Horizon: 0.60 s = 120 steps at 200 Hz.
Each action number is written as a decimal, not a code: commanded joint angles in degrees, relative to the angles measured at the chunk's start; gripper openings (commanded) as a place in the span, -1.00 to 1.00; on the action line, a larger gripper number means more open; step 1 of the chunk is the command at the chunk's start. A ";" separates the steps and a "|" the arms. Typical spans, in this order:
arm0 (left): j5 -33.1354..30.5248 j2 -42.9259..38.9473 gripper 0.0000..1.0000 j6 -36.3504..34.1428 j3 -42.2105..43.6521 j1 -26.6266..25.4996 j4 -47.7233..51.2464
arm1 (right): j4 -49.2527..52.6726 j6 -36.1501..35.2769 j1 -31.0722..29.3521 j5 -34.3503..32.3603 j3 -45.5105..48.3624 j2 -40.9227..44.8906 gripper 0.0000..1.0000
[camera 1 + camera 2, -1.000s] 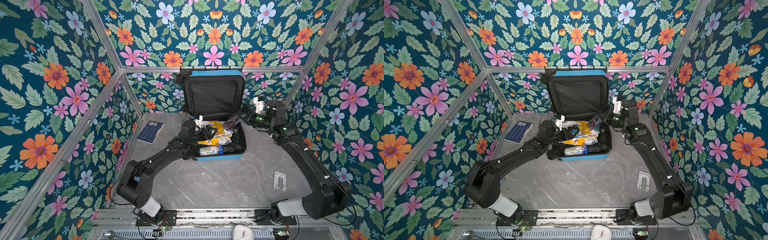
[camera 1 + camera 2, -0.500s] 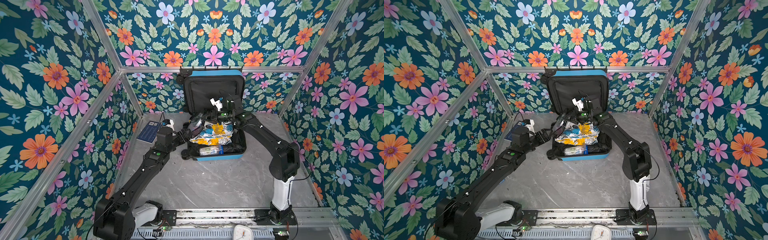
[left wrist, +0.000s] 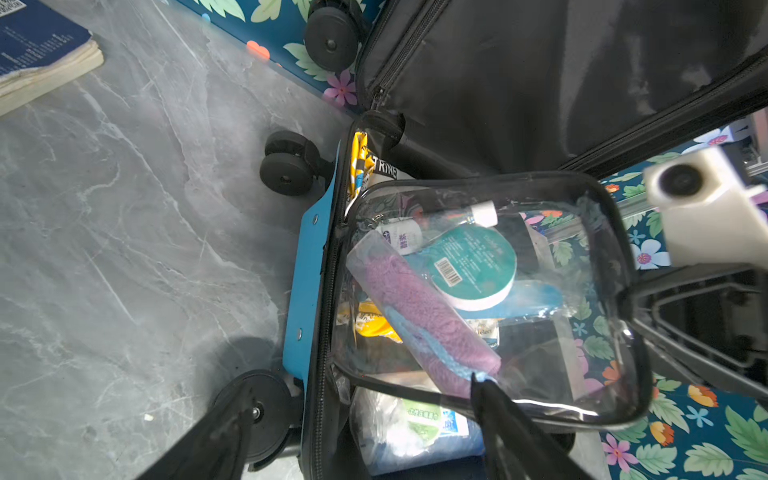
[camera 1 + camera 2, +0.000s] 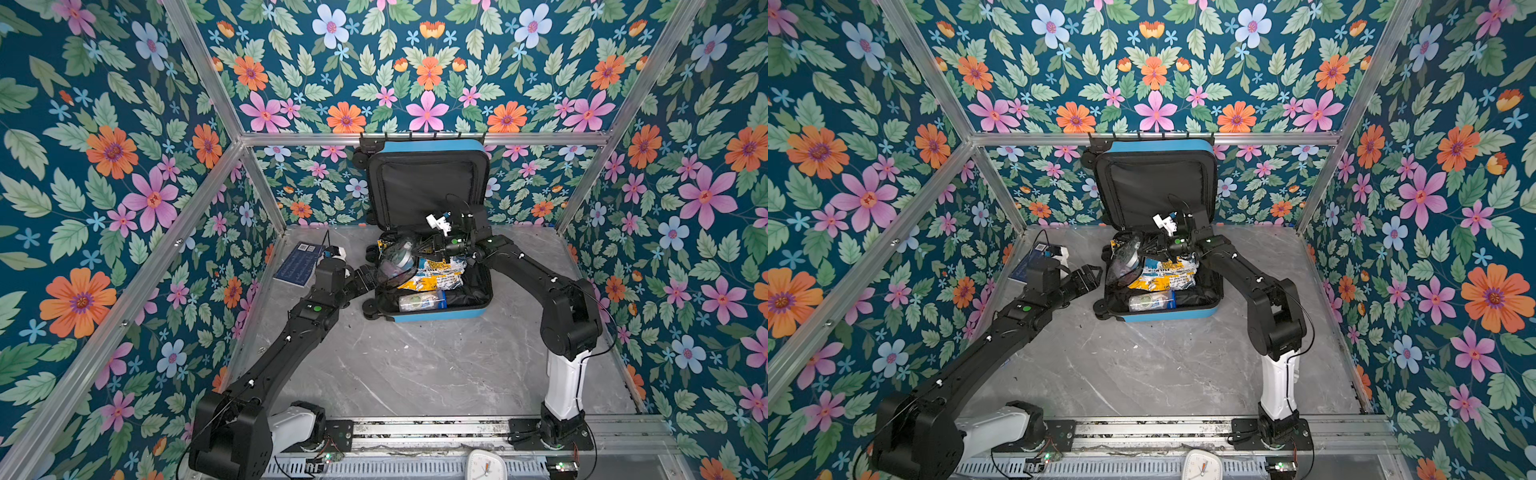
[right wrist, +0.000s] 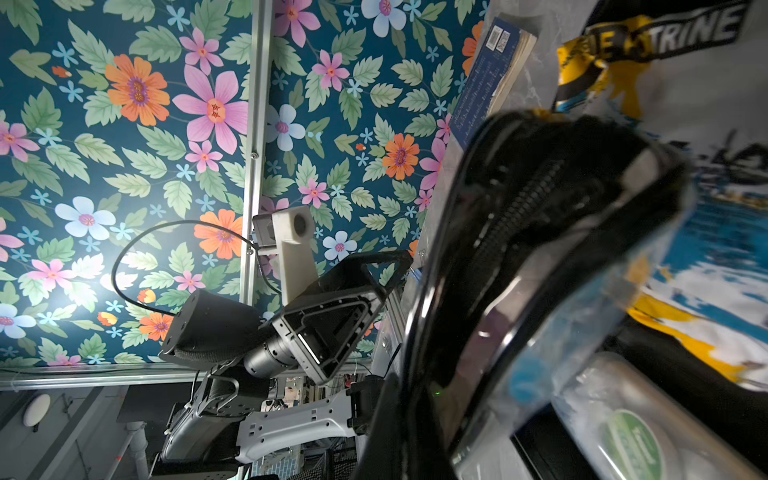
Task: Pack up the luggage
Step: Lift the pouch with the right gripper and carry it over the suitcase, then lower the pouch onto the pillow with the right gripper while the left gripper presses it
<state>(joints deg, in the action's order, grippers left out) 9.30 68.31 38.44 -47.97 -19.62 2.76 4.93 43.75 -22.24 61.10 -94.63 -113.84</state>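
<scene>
The luggage is a bright-blue suitcase that lies open on the grey floor, its black-lined lid leaning on the back wall. Inside lie a yellow, white and blue printed bag and a tissue packet. My right gripper is shut on a clear toiletry pouch, which hangs over the case's left part. My left gripper stands open at the case's left side. One fingertip is at the pouch's black edge.
A dark-blue book lies on the floor left of the case, behind my left wrist. The case's black wheels stick out toward my left gripper. Flowered walls close in three sides. A white clock sits on the front rail.
My right gripper has swung from the case's right side to over its left part, carrying the clear pouch, which now hangs slightly lower. My left gripper has drawn back out of the case to its left side.
</scene>
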 commanded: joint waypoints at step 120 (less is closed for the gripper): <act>3.64 5.96 0.65 -0.20 -2.52 -0.44 -2.37 | -2.55 -4.47 6.35 -2.03 12.66 -1.76 -1.00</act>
<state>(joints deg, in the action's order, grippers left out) 11.94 73.34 38.59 -49.87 -19.84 2.15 2.81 41.54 -16.56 61.12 -82.67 -115.87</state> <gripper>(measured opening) 0.826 0.052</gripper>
